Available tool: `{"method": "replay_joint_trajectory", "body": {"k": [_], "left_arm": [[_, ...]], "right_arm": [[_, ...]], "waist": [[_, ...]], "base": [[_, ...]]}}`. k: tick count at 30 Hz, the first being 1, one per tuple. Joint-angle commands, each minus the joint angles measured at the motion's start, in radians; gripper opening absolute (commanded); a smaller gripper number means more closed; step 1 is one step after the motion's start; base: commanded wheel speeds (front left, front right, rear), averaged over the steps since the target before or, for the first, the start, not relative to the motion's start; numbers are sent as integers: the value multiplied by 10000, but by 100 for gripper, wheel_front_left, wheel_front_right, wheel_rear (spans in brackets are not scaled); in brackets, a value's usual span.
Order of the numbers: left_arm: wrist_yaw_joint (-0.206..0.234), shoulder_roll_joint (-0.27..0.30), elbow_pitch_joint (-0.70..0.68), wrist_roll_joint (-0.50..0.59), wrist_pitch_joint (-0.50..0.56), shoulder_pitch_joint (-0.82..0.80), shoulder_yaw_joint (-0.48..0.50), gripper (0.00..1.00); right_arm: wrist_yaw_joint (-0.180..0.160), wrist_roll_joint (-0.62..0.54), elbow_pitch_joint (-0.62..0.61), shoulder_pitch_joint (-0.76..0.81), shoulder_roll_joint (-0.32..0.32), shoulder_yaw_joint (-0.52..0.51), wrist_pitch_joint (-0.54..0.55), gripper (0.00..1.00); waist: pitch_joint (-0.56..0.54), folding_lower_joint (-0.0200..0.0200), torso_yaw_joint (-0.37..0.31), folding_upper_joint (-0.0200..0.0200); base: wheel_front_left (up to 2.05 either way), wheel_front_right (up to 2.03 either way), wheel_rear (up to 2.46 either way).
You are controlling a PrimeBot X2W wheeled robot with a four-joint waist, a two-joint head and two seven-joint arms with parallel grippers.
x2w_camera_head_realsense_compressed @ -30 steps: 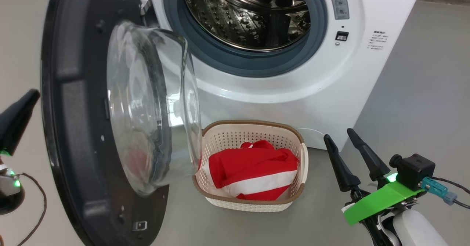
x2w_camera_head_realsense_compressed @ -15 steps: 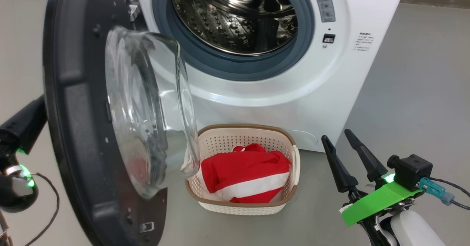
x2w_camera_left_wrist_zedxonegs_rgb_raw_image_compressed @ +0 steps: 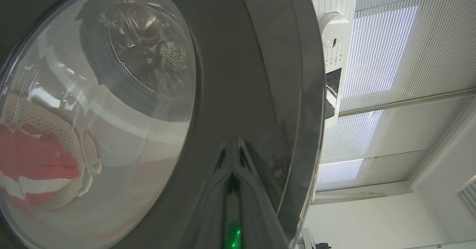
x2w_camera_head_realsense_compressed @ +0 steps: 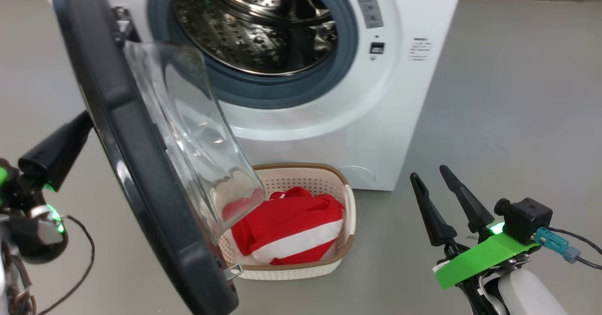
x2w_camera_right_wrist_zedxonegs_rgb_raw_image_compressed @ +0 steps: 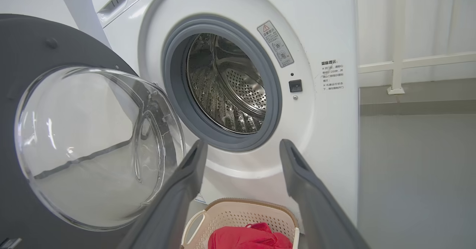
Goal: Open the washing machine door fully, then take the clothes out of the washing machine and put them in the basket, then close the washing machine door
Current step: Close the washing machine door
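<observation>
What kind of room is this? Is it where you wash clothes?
Probably a laundry spot, though it could be a test room made to look like one. There is a white front-loading washer with its door open, a basket of red clothes in front of it, and a bare grey floor.

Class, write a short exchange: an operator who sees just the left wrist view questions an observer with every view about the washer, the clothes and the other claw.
Operator: My shut left claw is at the door. Anything inside?
Observer: The right wrist view shows the drum as bare steel, as far as it is seen.
Operator: Where do the clothes lie?
Observer: In the basket, on the floor before the washing machine, below its opening.
Operator: And the right claw?
Observer: Open, empty, apart from the machine.
</observation>
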Motion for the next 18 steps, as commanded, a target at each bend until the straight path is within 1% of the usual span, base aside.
{"method": "replay_joint_trajectory", "body": {"k": [1, 8, 10, 14, 18], "left_arm": [[-41, 242, -204, 110, -7, -601, 201, 0], [-256, 79, -45, 119, -199, -906, 245, 0], [-325, -49, 6, 61, -291, -1030, 303, 0], [-303, -359, 43, -65, -429, -1308, 306, 0], [-448, -431, 211, 40, -614, -1556, 280, 0]], "right_arm": [[16, 146, -265, -178, -7, 160, -48, 100], [16, 144, -306, -282, -14, 84, -48, 100], [16, 142, -322, -315, -17, 79, -48, 100], [16, 130, -343, -374, -22, 81, -48, 100], [16, 115, -378, -468, 22, 86, -48, 100]], "waist": [[121, 0, -364, 0], [367, 0, -1019, 0], [432, 0, -1182, 0], [557, 0, -1464, 0], [720, 0, -1766, 0]], "base": [[0, 0, 0], [0, 0, 0], [0, 0, 0], [0, 0, 0], [0, 0, 0]]}}
